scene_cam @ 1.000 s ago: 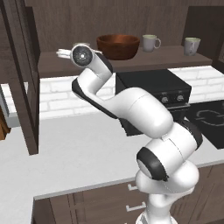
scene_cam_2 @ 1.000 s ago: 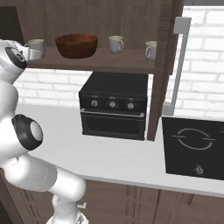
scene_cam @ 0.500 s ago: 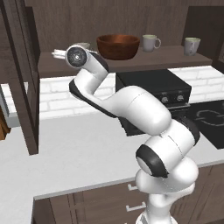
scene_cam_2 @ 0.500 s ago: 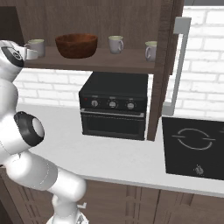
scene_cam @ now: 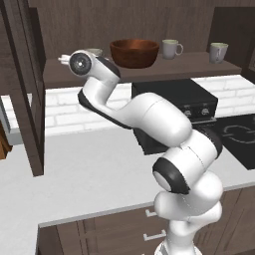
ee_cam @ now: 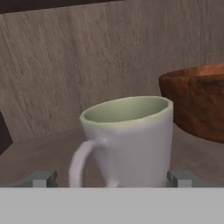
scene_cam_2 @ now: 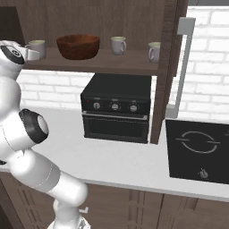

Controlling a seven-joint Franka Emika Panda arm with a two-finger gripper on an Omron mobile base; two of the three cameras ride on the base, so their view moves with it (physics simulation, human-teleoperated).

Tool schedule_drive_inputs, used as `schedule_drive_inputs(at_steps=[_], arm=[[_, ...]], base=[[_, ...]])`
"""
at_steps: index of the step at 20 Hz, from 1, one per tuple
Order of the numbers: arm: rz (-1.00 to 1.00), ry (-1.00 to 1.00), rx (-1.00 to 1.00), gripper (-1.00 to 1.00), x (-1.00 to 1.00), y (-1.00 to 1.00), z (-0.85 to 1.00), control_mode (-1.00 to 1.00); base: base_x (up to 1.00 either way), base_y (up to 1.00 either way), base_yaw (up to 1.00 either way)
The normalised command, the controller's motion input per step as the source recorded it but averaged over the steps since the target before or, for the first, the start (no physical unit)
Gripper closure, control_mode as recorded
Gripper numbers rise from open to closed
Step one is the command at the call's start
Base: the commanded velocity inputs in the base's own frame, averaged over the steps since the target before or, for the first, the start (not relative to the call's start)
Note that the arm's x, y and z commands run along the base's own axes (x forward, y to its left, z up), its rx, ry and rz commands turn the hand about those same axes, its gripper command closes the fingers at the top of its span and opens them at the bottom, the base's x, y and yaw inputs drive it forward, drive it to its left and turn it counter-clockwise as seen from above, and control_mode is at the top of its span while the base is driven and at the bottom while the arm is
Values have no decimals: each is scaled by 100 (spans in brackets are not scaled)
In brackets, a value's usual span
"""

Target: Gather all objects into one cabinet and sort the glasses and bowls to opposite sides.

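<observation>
Up on the long shelf [scene_cam_2: 103,62] of the dark brown wood-grain wall cabinet [scene_cam: 124,22], the two-finger gripper [ee_cam: 111,178] stands spread wide around a small off-white ceramic mug [ee_cam: 127,140] near the shelf's left end, fingertips [ee_cam: 181,178] flanking its base, which is cut off from sight. Just beside it sits the large reddish-brown wooden bowl [scene_cam_2: 78,46]. Two more pale mugs [scene_cam_2: 118,45] stand toward the right end, the last [scene_cam_2: 154,52] partly hidden by the cabinet's upright.
</observation>
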Motion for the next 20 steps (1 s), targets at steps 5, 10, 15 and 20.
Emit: schedule_drive_inputs(at_steps=[5, 10, 15, 20], arm=[[-11, 0, 0, -100, 5, 0, 0, -100], [-12, 0, 0, -100, 3, 0, 0, -100], [-8, 0, 0, -100, 2, 0, 0, -100], [-1, 0, 0, -100, 6, 0, 0, -100]], base=[[0, 0, 0], [0, 0, 0], [0, 0, 0], [0, 0, 0]])
